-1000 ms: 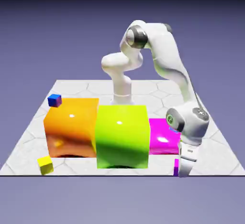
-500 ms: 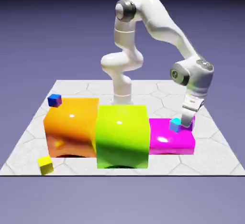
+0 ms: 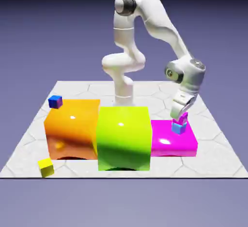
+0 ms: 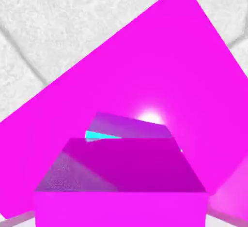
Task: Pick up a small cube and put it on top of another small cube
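Purple cube (image 3: pixel 182 120) is held over the cyan cube (image 3: pixel 178 128), which rests on the magenta block (image 3: pixel 167 143) near that block's right edge, so you can judge the stacking as not yet done. Your gripper (image 3: pixel 180 118) is just above the pair with its fingers closed on the purple cube; setting it down on the cyan cube and letting go are still left. Left of it the green block (image 3: pixel 123 136) stands near, while open table (image 3: pixel 213 153) lies rightward.

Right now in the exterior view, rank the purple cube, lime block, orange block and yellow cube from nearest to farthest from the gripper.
1. purple cube, right at the gripper, over the cyan cube
2. lime block, middle
3. orange block, left
4. yellow cube, front left corner
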